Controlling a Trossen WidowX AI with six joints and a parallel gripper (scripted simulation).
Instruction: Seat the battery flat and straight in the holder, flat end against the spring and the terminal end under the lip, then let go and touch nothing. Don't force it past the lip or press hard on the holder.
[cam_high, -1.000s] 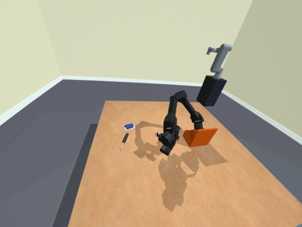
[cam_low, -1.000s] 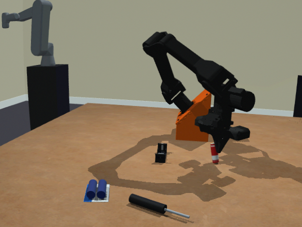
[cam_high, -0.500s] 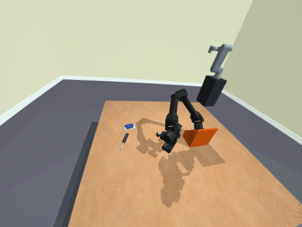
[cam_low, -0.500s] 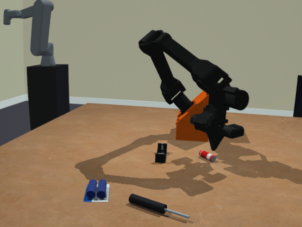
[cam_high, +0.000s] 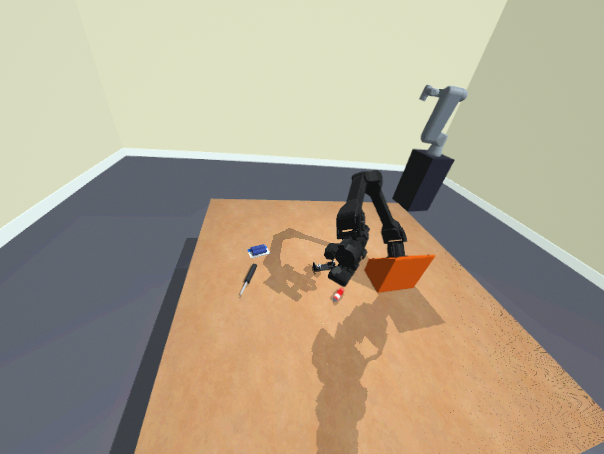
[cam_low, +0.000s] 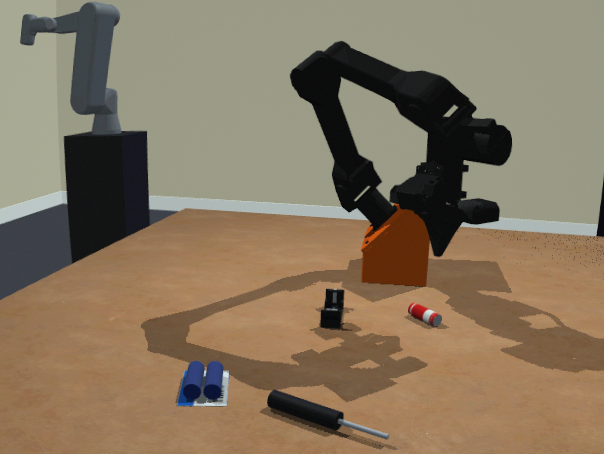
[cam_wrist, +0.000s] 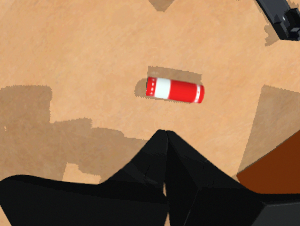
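Note:
The red battery with a white band (cam_high: 338, 294) (cam_low: 424, 314) (cam_wrist: 176, 90) lies on its side on the table. Its grey flat end, beside the wide white band, faces front right in the exterior view; the other end points toward the back left. The black holder (cam_high: 324, 267) (cam_low: 331, 318) (cam_wrist: 278, 16) stands apart from it, left of it in the exterior view, with no battery in it. My gripper (cam_low: 438, 253) (cam_wrist: 164, 137) is shut with nothing between the fingertips. It hangs above the table, clear of the battery and holder. The arm hides its fingertips in the top view.
Two blue cylinders (cam_high: 258, 249) (cam_low: 214, 381) lie on a white and blue card. A black-handled screwdriver (cam_high: 251, 274) (cam_low: 305, 410) lies near them. The arm's orange base (cam_high: 400, 274) (cam_low: 395, 260) (cam_wrist: 280, 172) stands behind the holder and battery in the exterior view.

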